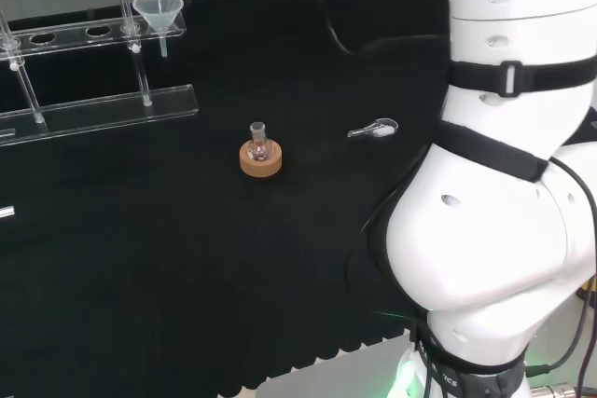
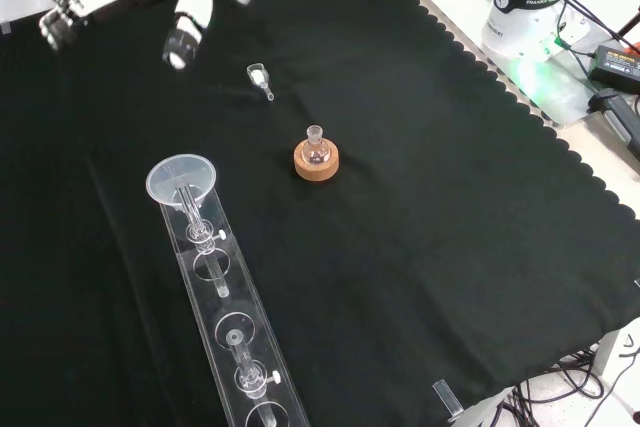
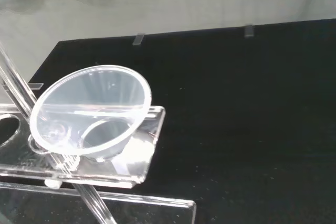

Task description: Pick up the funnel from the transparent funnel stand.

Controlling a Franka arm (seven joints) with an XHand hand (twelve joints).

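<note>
A clear funnel (image 1: pixel 157 6) sits in the end hole of the transparent funnel stand (image 1: pixel 103 107) at the far left of the head view. In the front view the funnel (image 2: pixel 181 179) tops the far end of the long stand (image 2: pixel 232 332). The hand (image 2: pixel 186 25) hangs at that view's top left, above and beyond the funnel and apart from it. Its fingers are spread and hold nothing. The wrist view looks down at the funnel (image 3: pixel 92 111) seated in the stand's upper plate (image 3: pixel 144 150), close ahead.
A small glass flask (image 1: pixel 258 140) on a cork ring (image 1: pixel 261 161) stands mid-cloth. A small clear scoop (image 1: pixel 375 129) lies to its right in the head view. The arm's white links (image 1: pixel 504 184) fill that view's right. Cables and the arm's base (image 2: pixel 525 7) lie beyond the cloth's scalloped edge.
</note>
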